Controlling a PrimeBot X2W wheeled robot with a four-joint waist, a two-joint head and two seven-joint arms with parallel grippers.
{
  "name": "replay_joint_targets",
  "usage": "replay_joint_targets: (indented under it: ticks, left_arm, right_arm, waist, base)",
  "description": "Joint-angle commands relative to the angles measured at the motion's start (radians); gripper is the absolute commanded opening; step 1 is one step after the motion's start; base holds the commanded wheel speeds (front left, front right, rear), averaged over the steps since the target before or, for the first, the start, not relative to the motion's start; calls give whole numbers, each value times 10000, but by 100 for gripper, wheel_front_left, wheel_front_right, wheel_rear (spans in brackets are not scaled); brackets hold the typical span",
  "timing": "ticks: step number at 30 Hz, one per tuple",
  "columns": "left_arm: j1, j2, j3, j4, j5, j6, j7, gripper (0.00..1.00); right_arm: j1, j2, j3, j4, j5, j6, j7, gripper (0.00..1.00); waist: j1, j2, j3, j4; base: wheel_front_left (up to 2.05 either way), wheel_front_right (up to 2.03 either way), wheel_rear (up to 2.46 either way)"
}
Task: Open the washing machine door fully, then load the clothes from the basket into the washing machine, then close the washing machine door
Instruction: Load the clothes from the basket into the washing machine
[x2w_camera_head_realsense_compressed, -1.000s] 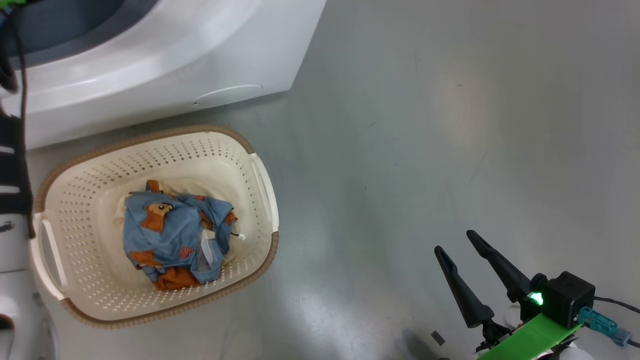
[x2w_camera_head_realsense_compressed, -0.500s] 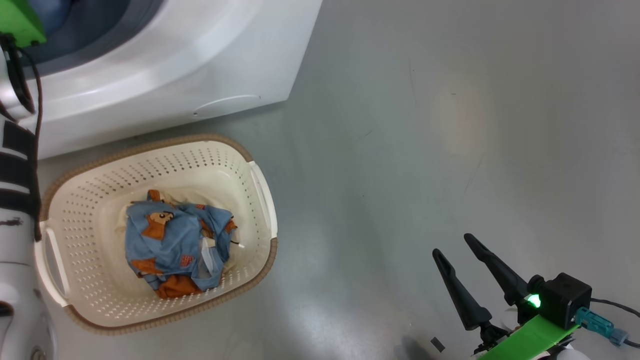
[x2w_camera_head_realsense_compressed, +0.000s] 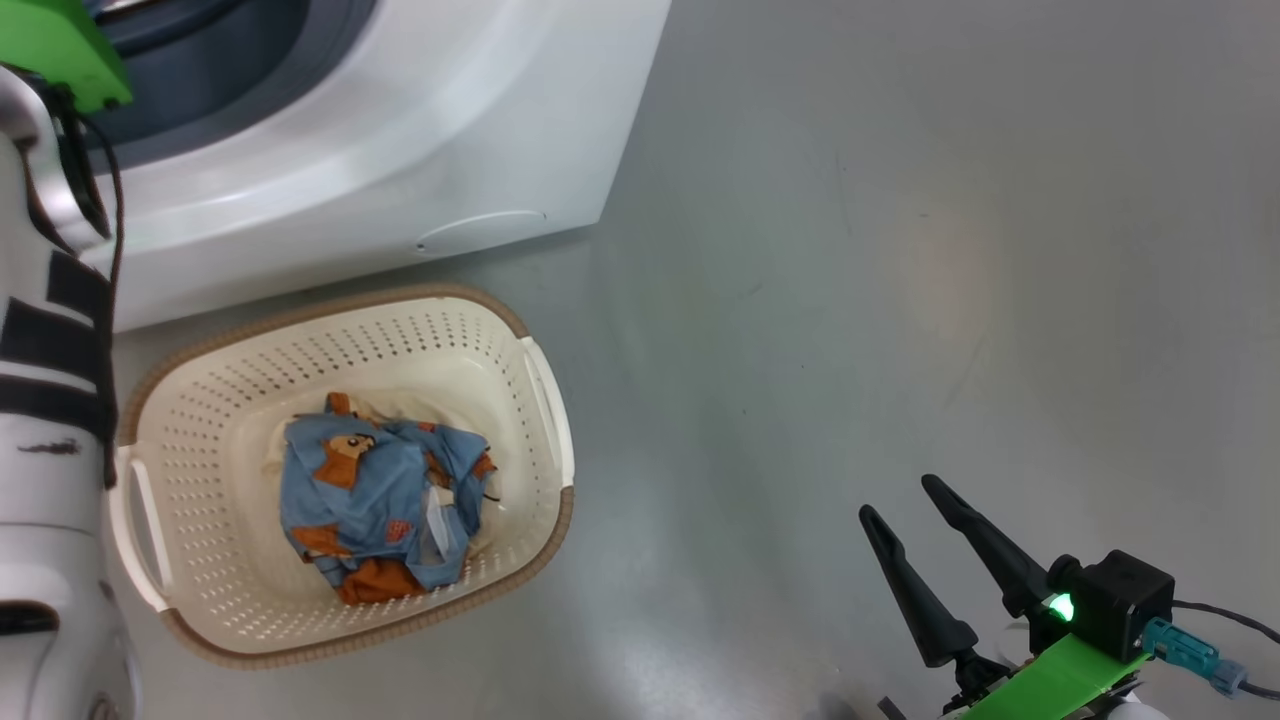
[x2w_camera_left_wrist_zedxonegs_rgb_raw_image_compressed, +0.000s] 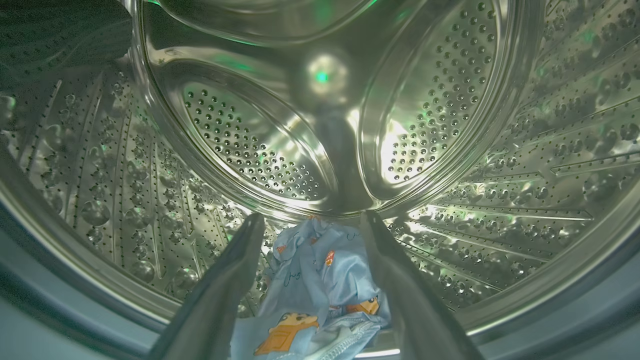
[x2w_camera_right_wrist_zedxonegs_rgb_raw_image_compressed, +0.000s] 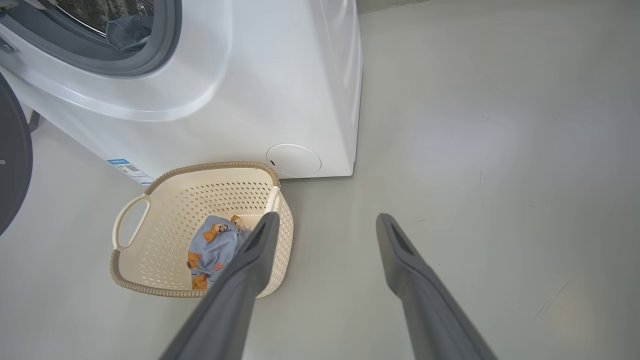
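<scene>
1. Left gripper (x2w_camera_left_wrist_zedxonegs_rgb_raw_image_compressed: 311, 217) is inside the drum (x2w_camera_left_wrist_zedxonegs_rgb_raw_image_compressed: 500, 150), fingers spread wide with nothing clamped. One garment (x2w_camera_left_wrist_zedxonegs_rgb_raw_image_compressed: 320, 280) lies loose between them, low at the drum's front lip.
2. Right gripper (x2w_camera_head_realsense_compressed: 899, 497) is open and empty, over bare floor (x2w_camera_head_realsense_compressed: 850, 300) well apart from the basket (x2w_camera_head_realsense_compressed: 330, 305).
3. The rest of the clothes (x2w_camera_head_realsense_compressed: 380, 490) are bunched in the middle of the basket floor. The basket sits just beside the washing machine (x2w_camera_head_realsense_compressed: 400, 130), at its lower front edge.
4. Risk: the garment is right at the lip, so a finger pulling back could hook the fabric and drag it out over the gasket (x2w_camera_right_wrist_zedxonegs_rgb_raw_image_compressed: 170, 45).
5. Risk: cloth left across the lip would get pinched when the washing machine door (x2w_camera_right_wrist_zedxonegs_rgb_raw_image_compressed: 10, 165) shuts.
6. Risk: the left arm's cable hangs near the opening rim and could snag on the way out.
7. Room: the door is swung wide at the machine's left side and the opening is clear.
8. Room: there is plenty of open floor to the right. The tight spots are the basket walls and the gap between the basket rim and the machine front.
</scene>
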Motion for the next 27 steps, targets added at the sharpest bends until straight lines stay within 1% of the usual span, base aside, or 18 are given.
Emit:
replay_joint_targets:
  ticks: [1, 10, 15, 21, 27]
  left_arm:
    - [224, 350, 124, -151, -75, 35, -53, 100]
    - [1176, -152, 248, -119, -419, -161, -53, 100]
    - [1611, -471, 220, -133, -524, -189, -53, 100]
    - [2399, -933, 9, -628, -695, -273, -53, 100]
    - [3230, -1136, -371, -1461, -888, -260, -53, 100]
  right_arm:
    - [274, -170, 209, -132, 21, 16, -120, 100]
    - [282, -160, 321, -79, -27, 16, -120, 100]
    - [317, -159, 295, -90, -39, 16, -120, 100]
    - [322, -166, 184, -120, -68, 16, -120, 100]
    - [206, -193, -31, -175, -116, 16, -120, 100]
  waist:
    - [0, 0, -157, 104]
    - [0, 0, -748, 394]
    - [0, 0, -853, 645]
    - [0, 0, -880, 1056]
    - [0, 0, -899, 1460]
  base:
    - [0, 0, 0]
    - [0, 0, 0]
    - [0, 0, 0]
    - [0, 0, 0]
    - [0, 0, 0]
